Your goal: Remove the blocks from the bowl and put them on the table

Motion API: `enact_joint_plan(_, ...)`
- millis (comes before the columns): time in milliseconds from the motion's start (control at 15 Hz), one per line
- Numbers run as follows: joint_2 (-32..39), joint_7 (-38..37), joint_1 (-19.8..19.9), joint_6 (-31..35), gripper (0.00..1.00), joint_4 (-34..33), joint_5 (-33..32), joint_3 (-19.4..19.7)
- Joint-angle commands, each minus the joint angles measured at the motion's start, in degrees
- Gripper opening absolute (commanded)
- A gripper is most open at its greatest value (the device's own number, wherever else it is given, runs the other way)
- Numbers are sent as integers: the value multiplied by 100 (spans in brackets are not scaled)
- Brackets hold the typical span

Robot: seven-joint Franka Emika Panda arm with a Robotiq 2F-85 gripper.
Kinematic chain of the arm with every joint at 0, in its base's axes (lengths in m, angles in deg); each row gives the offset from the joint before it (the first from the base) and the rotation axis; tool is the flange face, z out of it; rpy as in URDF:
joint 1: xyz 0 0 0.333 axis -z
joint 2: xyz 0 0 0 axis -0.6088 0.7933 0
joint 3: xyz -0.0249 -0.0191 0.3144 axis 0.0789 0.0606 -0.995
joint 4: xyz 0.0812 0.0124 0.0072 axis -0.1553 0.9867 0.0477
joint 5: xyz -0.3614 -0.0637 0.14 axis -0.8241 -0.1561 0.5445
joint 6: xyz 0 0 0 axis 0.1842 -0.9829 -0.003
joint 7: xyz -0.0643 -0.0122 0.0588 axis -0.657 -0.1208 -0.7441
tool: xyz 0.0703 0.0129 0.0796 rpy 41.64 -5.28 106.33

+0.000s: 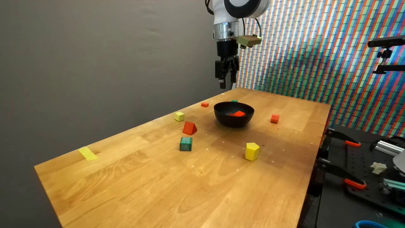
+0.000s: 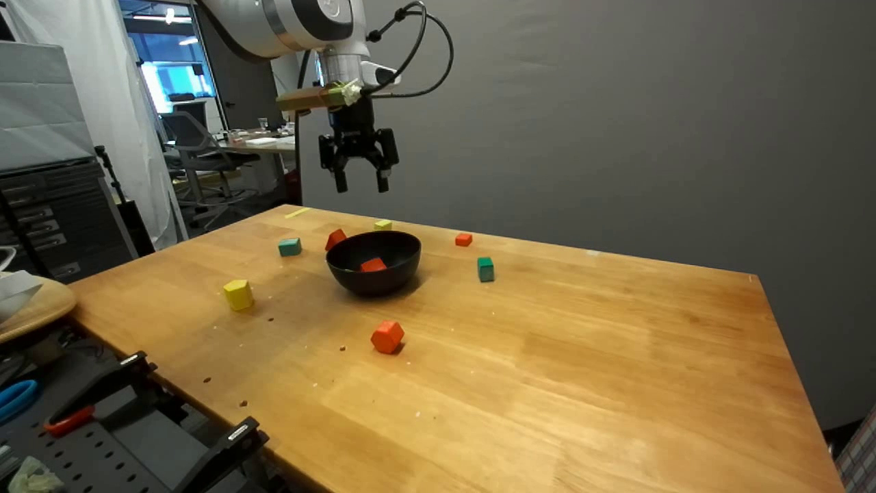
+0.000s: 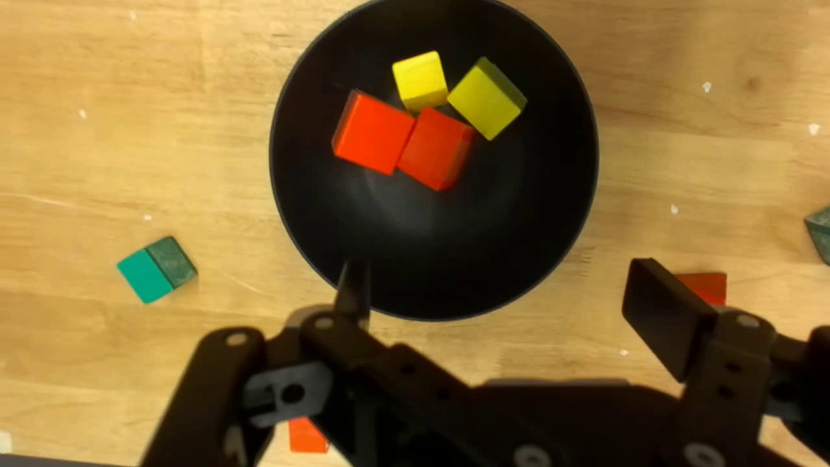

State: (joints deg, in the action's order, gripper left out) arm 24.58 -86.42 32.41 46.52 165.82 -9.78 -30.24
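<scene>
Claw (image 2: 362,183) is spread wide, hanging in the air above the table (image 1: 190,190), apart from the bowl (image 2: 373,283). Bowl sits upright on the table. Wrist view, inside it and bunched together: bright red block (image 3: 373,134), darker red block (image 3: 434,149), bright yellow block (image 3: 420,79), dull yellow block (image 3: 485,102). Seven more on the table itself. Green block (image 2: 486,270) and flat red block (image 2: 463,239) near the bowl in an exterior view, apart from each other. Red wedge (image 1: 189,128), pale yellow cube (image 1: 179,116) and another green block (image 1: 185,144) form a loose group, also near the bowl. Five-sided yellow block (image 1: 252,152) and orange-red block (image 1: 275,118) stand on their own, apart from the bowl. Further out: tape strip (image 1: 88,153) lies flat at the table edge. Black clamp (image 1: 338,172) with an orange grip just beside the table. Office chair (image 2: 190,133) in the background.
</scene>
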Motion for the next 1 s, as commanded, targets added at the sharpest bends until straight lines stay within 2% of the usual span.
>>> enact_joint_plan(0,-110,387,35,77,100,142,-152,-37)
enact_joint_plan(267,-410,1410,156,718,100,722,-631,-29)
enact_joint_plan(400,-541,2104,349,1015,100,1048,-728,-23)
enact_joint_plan(600,-613,3433,755,1421,100,1388,-508,-89)
enact_joint_plan(933,-298,5497,1197,1443,100,1191,-127,-256)
